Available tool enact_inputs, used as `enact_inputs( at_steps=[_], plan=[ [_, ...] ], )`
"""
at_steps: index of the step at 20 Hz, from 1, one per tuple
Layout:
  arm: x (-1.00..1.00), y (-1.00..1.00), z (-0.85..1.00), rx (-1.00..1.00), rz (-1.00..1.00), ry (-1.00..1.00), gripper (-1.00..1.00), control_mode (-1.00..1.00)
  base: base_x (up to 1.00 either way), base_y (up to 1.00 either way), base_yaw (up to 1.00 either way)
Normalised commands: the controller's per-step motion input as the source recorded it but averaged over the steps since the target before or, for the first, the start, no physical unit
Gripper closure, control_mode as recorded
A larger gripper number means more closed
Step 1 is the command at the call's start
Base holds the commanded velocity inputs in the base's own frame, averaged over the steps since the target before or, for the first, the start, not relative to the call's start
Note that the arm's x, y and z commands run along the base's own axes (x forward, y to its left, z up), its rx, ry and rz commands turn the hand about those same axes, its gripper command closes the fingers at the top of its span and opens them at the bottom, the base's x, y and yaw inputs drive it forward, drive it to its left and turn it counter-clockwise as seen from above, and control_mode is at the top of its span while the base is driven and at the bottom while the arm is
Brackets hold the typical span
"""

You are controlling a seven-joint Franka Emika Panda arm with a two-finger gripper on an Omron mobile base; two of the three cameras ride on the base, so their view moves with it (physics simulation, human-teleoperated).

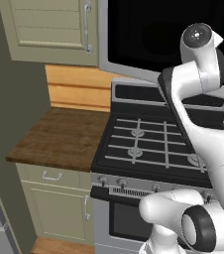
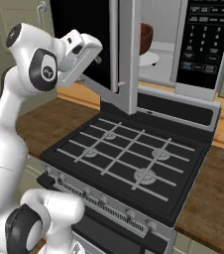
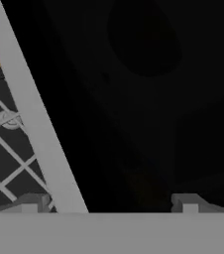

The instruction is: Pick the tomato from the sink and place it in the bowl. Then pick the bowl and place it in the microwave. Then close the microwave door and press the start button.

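Robot arm [image 2: 15, 124]: white with dark joints, rising at the near edge of the stove, bent up and over toward the microwave.

Stove [image 2: 129, 158]: black top with grey burner grates, a row of knobs along its front edge. Wooden bench [image 1: 54, 136] to its left; more wooden bench [image 2: 213, 203] to its right.

Pincer [image 3: 109, 203]: raised above the stove's back, right up against the outer face of the microwave door [image 2: 126, 54]. Both light grey fingertips [image 3: 186, 202] stand wide apart with nothing between them. The hand view looks straight into the door's black window, its light grey frame crossing on a slant, with burner grates visible past it.

Microwave door: swung partly open, at an angle in the right base view, bar handle toward the viewer.

Microwave [image 2: 183, 44]: silver-grey, mounted above the stove, dark button panel on its right side, light grey cavity open to view.

Bowl [image 2: 145, 38]: dark reddish-brown, inside the cavity on the white turntable plate [image 2: 148, 59], partly hidden by the door. Contents cannot be made out.

Cabinet door [image 1: 49, 27]: pale green, upper left, against the back wall.
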Motion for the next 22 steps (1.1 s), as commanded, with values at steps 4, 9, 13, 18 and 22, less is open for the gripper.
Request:
enact_inputs(
  at_steps=[4, 9, 13, 18, 22],
  plan=[
    [0.99, -0.52, 0.0, 0.01, 0.0, 0.0, -1.0, -1.0, 0.0, 0.0, 0.0],
    [0.79, -0.45, 0.0, 0.01, 0.0, 0.0, -1.0, -1.0, 0.0, 0.0, 0.0],
    [0.63, -0.32, 0.0, 0.0, 0.0, 0.0, -1.0, -1.0, 0.0, 0.0, 0.0],
    [0.63, -0.45, 0.0, 0.02, 0.0, 0.0, -1.0, -1.0, 0.0, 0.0, 0.0],
    [0.73, -0.37, -0.03, 0.01, 0.0, -0.03, -1.0, -1.0, 0.0, 0.0, 0.0]
  ],
)
